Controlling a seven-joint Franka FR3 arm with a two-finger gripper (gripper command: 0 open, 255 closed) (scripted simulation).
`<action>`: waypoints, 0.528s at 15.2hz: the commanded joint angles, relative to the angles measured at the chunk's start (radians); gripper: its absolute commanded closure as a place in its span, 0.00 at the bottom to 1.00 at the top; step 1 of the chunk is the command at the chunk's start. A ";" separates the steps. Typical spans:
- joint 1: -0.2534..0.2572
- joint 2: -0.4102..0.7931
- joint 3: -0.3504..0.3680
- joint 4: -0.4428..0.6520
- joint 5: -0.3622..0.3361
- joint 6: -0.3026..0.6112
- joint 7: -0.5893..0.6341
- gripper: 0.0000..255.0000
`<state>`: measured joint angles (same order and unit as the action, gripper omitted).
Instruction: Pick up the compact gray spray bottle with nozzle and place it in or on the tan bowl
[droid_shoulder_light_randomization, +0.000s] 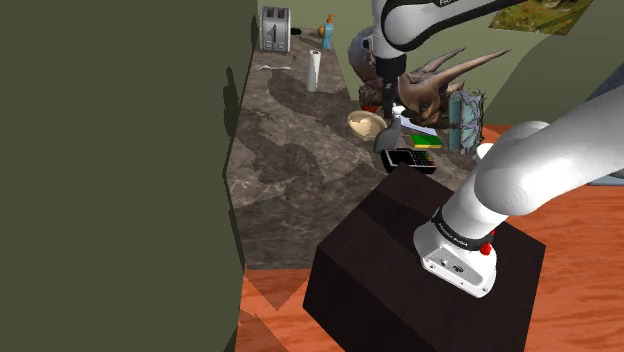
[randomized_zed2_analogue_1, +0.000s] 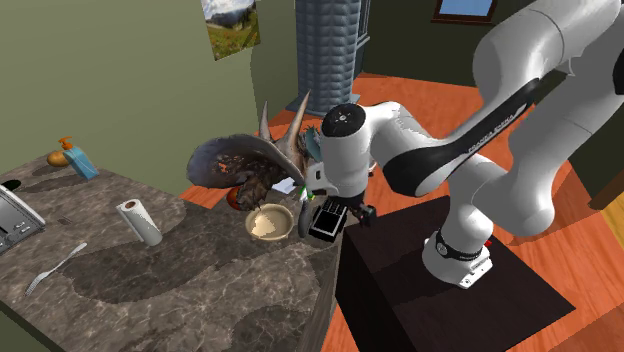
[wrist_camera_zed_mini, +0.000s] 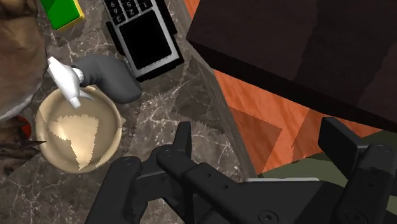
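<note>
Beside the tan bowl (wrist_camera_zed_mini: 116, 127), the gray spray bottle (wrist_camera_zed_mini: 109, 74) is standing on the counter (wrist_camera_zed_mini: 181, 102), nozzle (wrist_camera_zed_mini: 66, 80) up; the pincer (wrist_camera_zed_mini: 257, 130) is hanging spread and empty, so grasping and placing seem undone

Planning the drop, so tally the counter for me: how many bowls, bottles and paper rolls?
Bowls: 1, the tan bowl
Bottles: 2, the gray spray bottle and a blue bottle
Paper rolls: 1, a white paper roll
Total: 4
</note>
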<state>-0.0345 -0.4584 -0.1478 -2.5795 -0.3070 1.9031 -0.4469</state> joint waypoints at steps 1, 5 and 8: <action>-0.013 0.058 -0.023 -0.005 -0.046 0.053 -0.046 0.00; -0.039 0.192 -0.063 0.009 -0.135 0.158 -0.121 0.00; -0.059 0.303 -0.090 0.034 -0.202 0.236 -0.169 0.00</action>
<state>-0.0895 -0.2048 -0.2304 -2.5629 -0.4883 2.1093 -0.6017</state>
